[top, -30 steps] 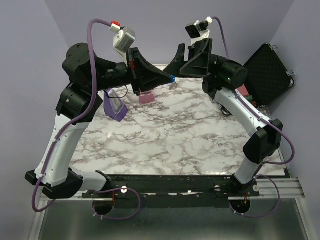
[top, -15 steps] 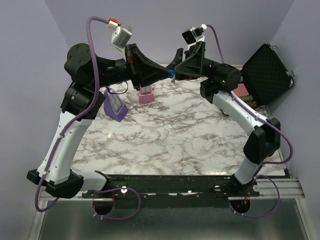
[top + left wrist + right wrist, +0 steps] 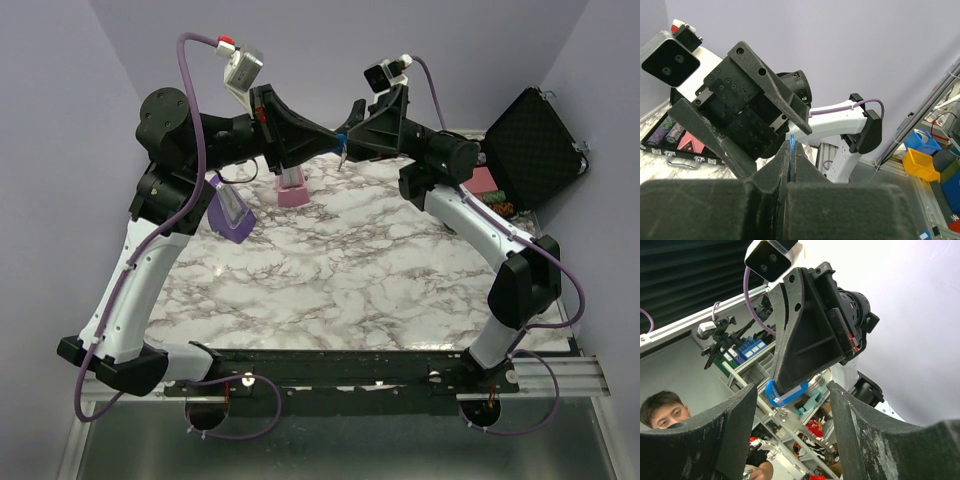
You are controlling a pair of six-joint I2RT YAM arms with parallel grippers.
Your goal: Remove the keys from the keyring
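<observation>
The keys are a small bright-blue bundle [image 3: 341,137] held high above the back of the marble table. My left gripper [image 3: 335,141] is shut on it. In the left wrist view only a thin blue edge [image 3: 791,142] shows between the closed fingertips of the left gripper [image 3: 791,146]. In the right wrist view the blue bundle [image 3: 785,392] sticks out under the left gripper, with a silver key [image 3: 801,422] hanging from it. My right gripper [image 3: 792,388] is open, one finger on each side of the bundle, not touching it. In the top view the right gripper [image 3: 352,118] faces the left one.
A pink wedge [image 3: 292,190] stands at the back of the marble table [image 3: 330,270]. A purple wedge [image 3: 230,215] stands at the left, under the left arm. An open black case [image 3: 535,145] lies at the back right.
Both grippers are still high and close together. The right gripper has its open fingers around the blue bundle. The left gripper still holds the bundle.
</observation>
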